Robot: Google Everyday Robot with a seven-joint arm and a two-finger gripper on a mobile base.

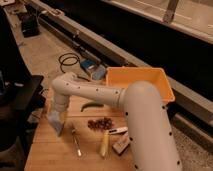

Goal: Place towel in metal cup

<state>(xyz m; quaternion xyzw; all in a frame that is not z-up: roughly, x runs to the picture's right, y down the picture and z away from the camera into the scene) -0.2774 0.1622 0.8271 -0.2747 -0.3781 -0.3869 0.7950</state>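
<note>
My gripper (55, 114) is at the end of the white arm (125, 107), low over the left part of the wooden table (50, 155). A pale blue-grey towel (56, 122) shows right under it, tapering to a point. I cannot tell whether the towel hangs from the gripper or lies on the table. The metal cup is not in view; the arm covers much of the table's right side.
A fork (76, 142) lies just right of the towel. Further right are a brown cluster (100, 123), a green item (92, 106), a yellow stick-like item (103, 145) and a small box (121, 146). An orange bin (142, 80) stands at the back.
</note>
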